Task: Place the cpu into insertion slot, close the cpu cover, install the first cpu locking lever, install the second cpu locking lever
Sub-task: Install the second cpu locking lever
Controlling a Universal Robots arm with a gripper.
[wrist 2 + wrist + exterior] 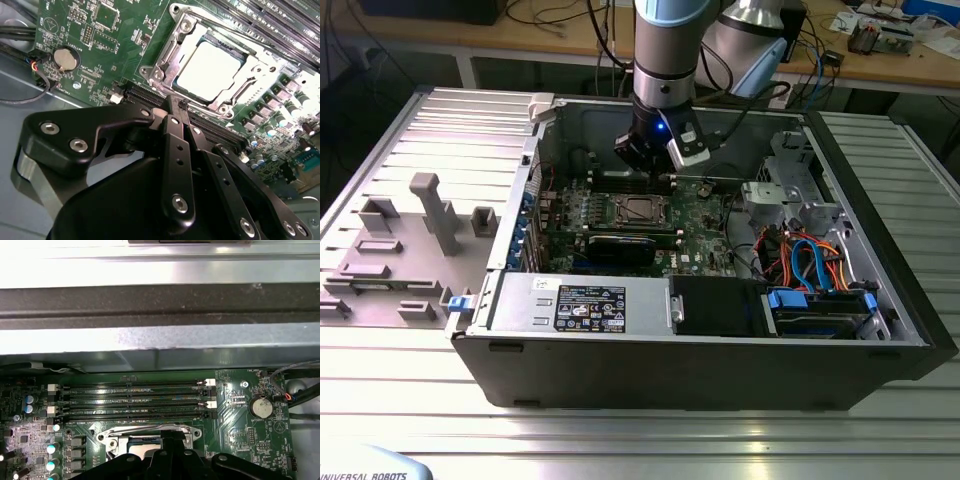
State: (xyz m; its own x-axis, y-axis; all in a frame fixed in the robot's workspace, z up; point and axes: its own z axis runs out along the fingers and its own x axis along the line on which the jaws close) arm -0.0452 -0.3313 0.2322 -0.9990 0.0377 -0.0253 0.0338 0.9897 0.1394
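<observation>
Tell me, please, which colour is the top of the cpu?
Silver-grey, shining bright; the cpu shows best in the second wrist view, seated in the insertion slot.

- Looked like a robotics lab or workshop.
- Opened computer case [720, 330] on ribbed metal tabletop [650, 440].
- Cluttered wooden workbench [570, 35] behind, strewn with cables [810, 45].

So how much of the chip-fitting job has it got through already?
The cpu already lies in the insertion slot, with the cpu cover down around it. The gripper, shut and holding nothing, is at the socket's edge. Whether either locking lever is latched isn't clear.
</observation>
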